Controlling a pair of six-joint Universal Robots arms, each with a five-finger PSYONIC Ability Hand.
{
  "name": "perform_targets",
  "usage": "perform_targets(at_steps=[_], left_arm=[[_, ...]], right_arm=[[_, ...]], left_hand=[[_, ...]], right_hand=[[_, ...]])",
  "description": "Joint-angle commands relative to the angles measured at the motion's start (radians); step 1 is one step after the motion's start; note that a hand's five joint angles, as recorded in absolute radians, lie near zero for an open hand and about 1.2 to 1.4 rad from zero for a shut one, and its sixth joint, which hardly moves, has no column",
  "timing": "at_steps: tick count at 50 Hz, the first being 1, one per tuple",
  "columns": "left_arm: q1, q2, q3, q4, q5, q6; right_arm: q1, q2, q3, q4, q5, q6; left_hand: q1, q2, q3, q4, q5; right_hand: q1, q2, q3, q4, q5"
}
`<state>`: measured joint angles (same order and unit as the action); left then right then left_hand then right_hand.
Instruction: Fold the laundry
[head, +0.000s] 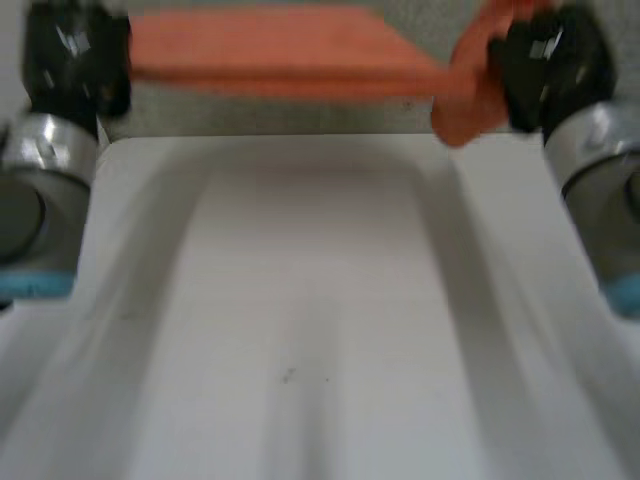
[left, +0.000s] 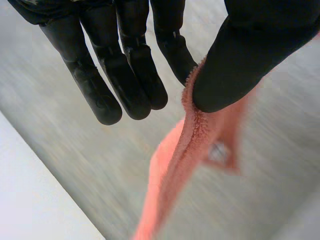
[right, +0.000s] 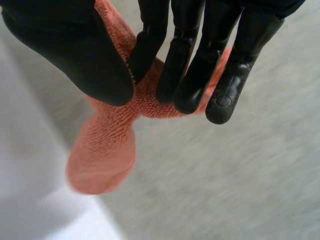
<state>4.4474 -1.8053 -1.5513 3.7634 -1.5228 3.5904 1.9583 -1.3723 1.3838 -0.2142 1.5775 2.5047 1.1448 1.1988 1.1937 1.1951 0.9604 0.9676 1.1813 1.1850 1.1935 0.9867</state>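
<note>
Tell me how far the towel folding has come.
Done: no fold shows yet. In hand: the left hand and right hand each pinch an end of the orange towel, stretched in the air beyond the white table. Left: lay it down and fold it.

You lose both ends of the towel behind the left hand and right hand | corner covered under the left thumb | bunched end partly behind the right fingers | pale patch beside the left thumb: you can't tell what it is
</note>
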Motion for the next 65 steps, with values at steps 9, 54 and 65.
perform_targets(at_steps=[9,54,65], left_arm=[[0.01,-0.106,-0.374,-0.001,0.003,0.005],[0.004,-0.016,-0.423,-0.024,0.0,-0.001],[0.017,-0.014,-0.421,-0.024,0.001,-0.001]], right_arm=[[0.017,0.191,0.285,0.18,0.003,-0.035],[-0.157,0.303,-0.112,0.605,-0.336,-0.193],[-0.228,0.363,-0.066,0.599,-0.36,-0.236]], left_hand=[[0.251,0.197,0.203,0.201,0.261],[0.251,0.197,0.203,0.201,0.261],[0.251,0.197,0.203,0.201,0.261]], right_hand=[[0.429,0.215,0.211,0.203,0.235],[-0.369,-0.583,-0.586,-0.595,-0.563],[-0.228,-0.442,-0.446,-0.454,-0.422]])
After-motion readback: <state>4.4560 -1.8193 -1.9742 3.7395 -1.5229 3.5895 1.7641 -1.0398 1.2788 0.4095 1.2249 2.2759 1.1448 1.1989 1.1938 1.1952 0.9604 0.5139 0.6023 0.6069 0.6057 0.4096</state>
